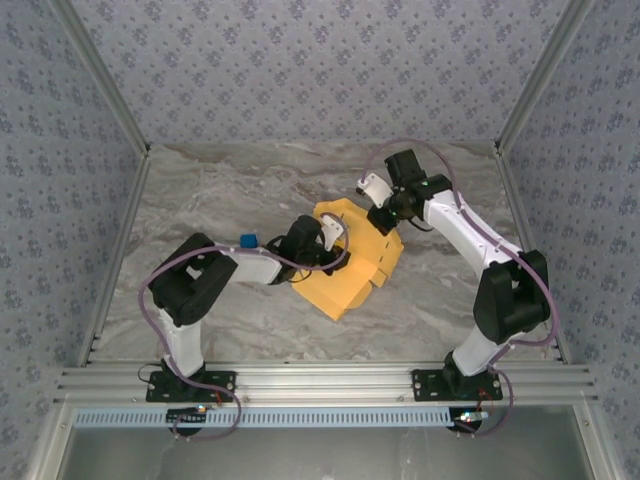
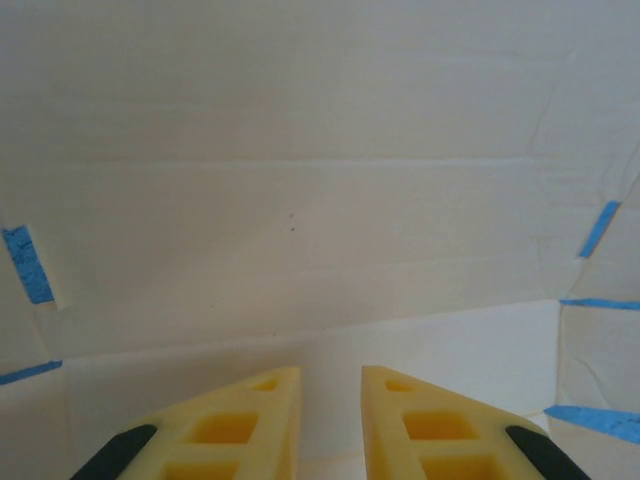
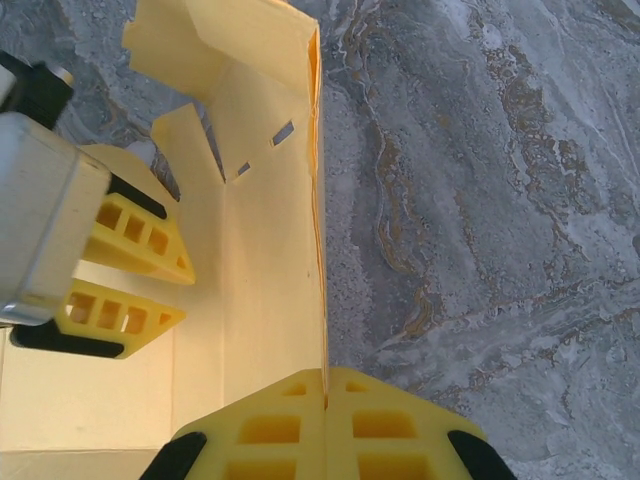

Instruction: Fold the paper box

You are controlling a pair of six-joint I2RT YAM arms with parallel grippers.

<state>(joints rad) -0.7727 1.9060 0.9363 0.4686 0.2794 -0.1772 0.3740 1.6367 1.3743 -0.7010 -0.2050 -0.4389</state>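
Observation:
The paper box [image 1: 350, 282] is a yellow-orange cardboard sheet, partly folded, in the middle of the table. My right gripper [image 1: 379, 221] is at its far right side. In the right wrist view that gripper [image 3: 325, 384] is shut on the top edge of an upright wall of the paper box [image 3: 262, 250]. My left gripper [image 1: 337, 241] reaches over the box from the left. Its yellow fingers [image 3: 140, 250] hover over the box floor, a narrow gap between them. In the left wrist view the left gripper [image 2: 330, 378] faces pale cardboard [image 2: 300, 200] with nothing seen between the jaws.
The marbled table [image 1: 230, 190] lies open round the box, with patterned walls on three sides and a metal rail [image 1: 320, 382] at the near edge. A small blue object [image 1: 248, 240] sits by the left arm. Blue strips [image 2: 25, 265] mark the cardboard's edges.

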